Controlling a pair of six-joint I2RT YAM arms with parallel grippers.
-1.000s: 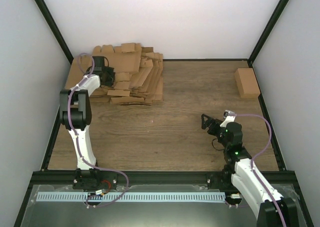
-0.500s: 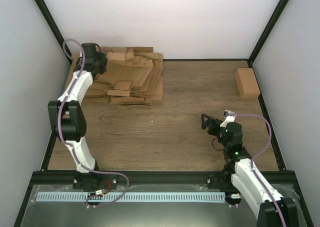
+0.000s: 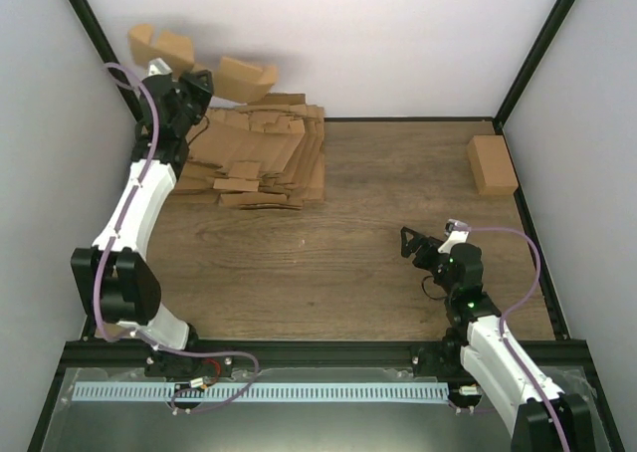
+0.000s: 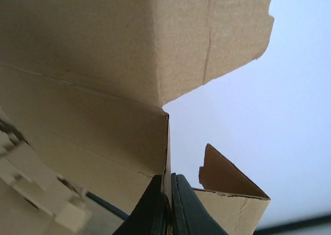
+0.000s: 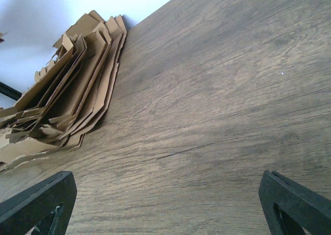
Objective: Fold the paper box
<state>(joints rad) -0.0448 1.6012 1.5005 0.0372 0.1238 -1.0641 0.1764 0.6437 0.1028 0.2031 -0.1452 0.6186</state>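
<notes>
Starting big: wooden table (image 3: pixel 348 263), basically the workspace for the folding. Back-left corner, thick heap of flat cardboard sheets (image 3: pixel 264 158), presumably parked there as the supply and kept out of the open middle.

Next size down, the paper box (image 3: pixel 247 77): one die-cut piece, held up in the air above that heap at the far left, with flaps drooping on either side of the grip. Probably kept that high to get it clear of the heap without dragging a second sheet along. From the left wrist view, pinched right along a creased edge, with a big panel spreading overhead.

Over by the right edge, small brown block (image 3: pixel 492 165), well apart from everything. Looks like a finished carton, can't say for sure.

On to the pincers. First the left gripper (image 3: pixel 187 86): clamped tight on the paper box, fingers (image 4: pixel 189 217) squeezed nearly together with only the cardboard edge between. Thin grip on one edge, so guessing floppy handling and some risk of swinging or slipping.

Then the right gripper (image 5: pixel 165 204): spread as wide as it goes, holding nothing, hovering low over bare table at the right, well apart from the box. Likely waiting to grab the other side. No actual folding done yet, by the look of it.
</notes>
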